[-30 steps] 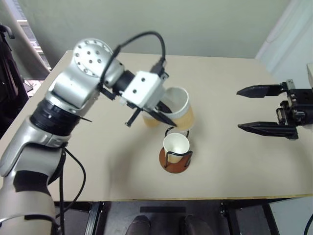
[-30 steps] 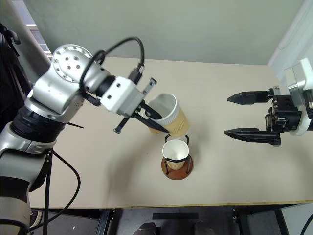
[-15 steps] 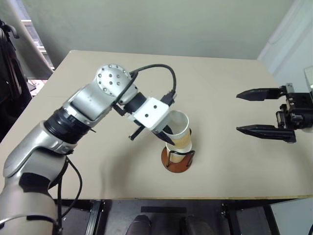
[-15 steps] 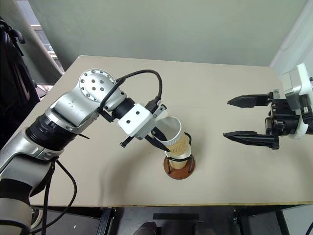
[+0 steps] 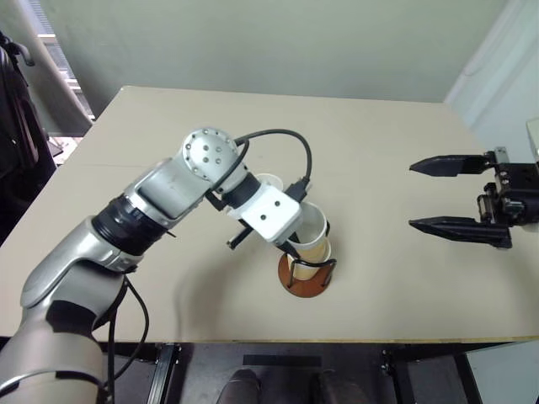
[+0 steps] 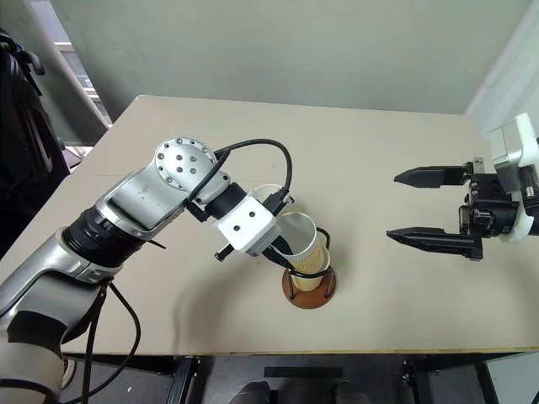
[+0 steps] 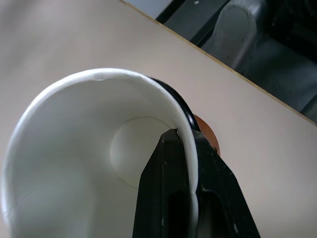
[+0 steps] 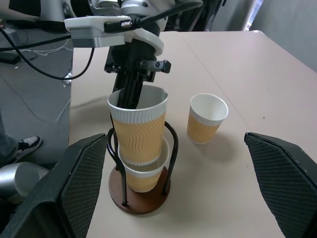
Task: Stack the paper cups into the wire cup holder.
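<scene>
My left gripper [image 7: 190,171] is pinched shut on the rim of a paper cup [image 8: 138,126], one finger inside the white wall and one outside. I have that cup half nested in the lower cup [image 8: 143,176] that already sits in the wire cup holder [image 6: 309,292], near the front edge of the table [image 5: 387,160]. So I judge this to be the second cup going in. Next I need to press it straight down until it seats, then let the rim go without tipping the stack; it looks a little tilted to me, though from above I cannot be sure.

The cups are tapered, with rippled tan sleeves, smooth white insides and rolled rims: light and easy to crush. The holder is a round reddish-brown disc with thin black wire loops rising around the cups. A third cup [image 8: 207,118] stands upright just behind the holder, on the far side, partly hidden by my wrist.

Well to the right, my right gripper [image 5: 455,195] hangs with its two black fingers spread wide, holding nothing.
</scene>
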